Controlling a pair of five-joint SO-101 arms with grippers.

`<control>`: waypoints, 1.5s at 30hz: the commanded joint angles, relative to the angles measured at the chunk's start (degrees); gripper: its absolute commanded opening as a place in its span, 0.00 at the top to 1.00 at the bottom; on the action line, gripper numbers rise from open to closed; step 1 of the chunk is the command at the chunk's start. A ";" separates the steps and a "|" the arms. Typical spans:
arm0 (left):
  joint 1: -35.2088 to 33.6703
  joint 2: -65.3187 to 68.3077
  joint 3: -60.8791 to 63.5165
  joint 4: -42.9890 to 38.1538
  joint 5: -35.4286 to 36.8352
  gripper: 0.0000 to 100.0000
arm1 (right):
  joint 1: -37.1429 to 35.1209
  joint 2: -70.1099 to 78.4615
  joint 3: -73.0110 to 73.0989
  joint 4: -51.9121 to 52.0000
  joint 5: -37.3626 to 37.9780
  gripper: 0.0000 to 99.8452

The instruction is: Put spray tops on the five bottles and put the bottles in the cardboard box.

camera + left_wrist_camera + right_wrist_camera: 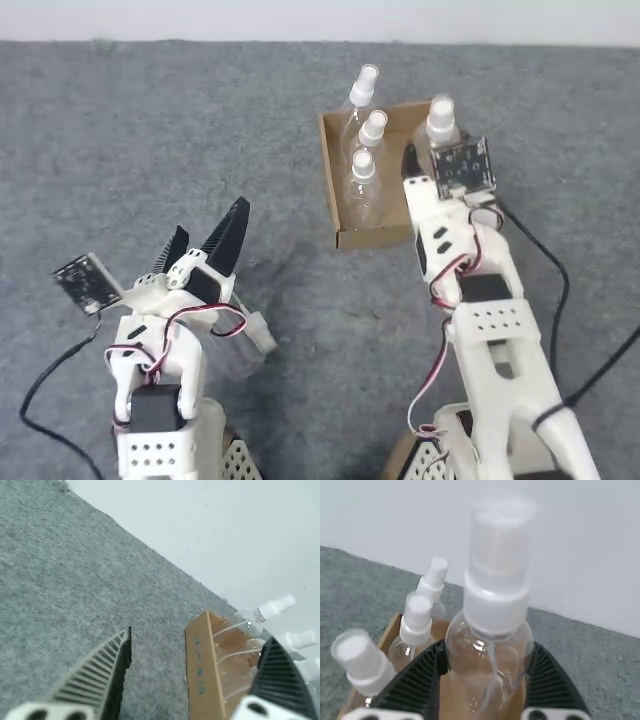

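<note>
The cardboard box (340,190) lies at the far centre-right of the grey carpet. Three clear bottles with white spray tops stand in it (363,170) (372,128) (363,86). My right gripper (428,150) is shut on a fourth clear bottle (487,655) with its spray top (499,580) on, held upright over the box's right side. In the right wrist view the three boxed bottles (415,622) stand to its left. My left gripper (210,222) is open with nothing between its fingers, raised over the carpet at the near left, and faces the box (200,680).
A clear bottle (245,340) lies on the carpet beside the left arm's base. Grey carpet (150,130) covers the table up to a white wall at the far edge. Black cables trail off to the right of the right arm.
</note>
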 commanded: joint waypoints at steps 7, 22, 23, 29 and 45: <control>-0.26 0.26 0.48 -3.25 -0.62 0.62 | 0.75 9.98 -13.27 -1.10 -0.09 0.91; -0.26 0.26 0.57 -3.25 -0.62 0.62 | 1.80 20.70 -21.45 -1.45 -0.79 0.91; -0.26 0.26 0.57 -3.25 -0.62 0.62 | 1.89 21.32 -22.15 -1.45 -1.58 0.91; -0.26 0.26 0.57 -3.34 -0.62 0.62 | 4.09 26.59 -26.55 -1.45 -7.03 0.91; -0.18 0.26 0.57 -3.34 -0.62 0.62 | 4.09 43.47 -40.97 -1.54 -7.47 0.90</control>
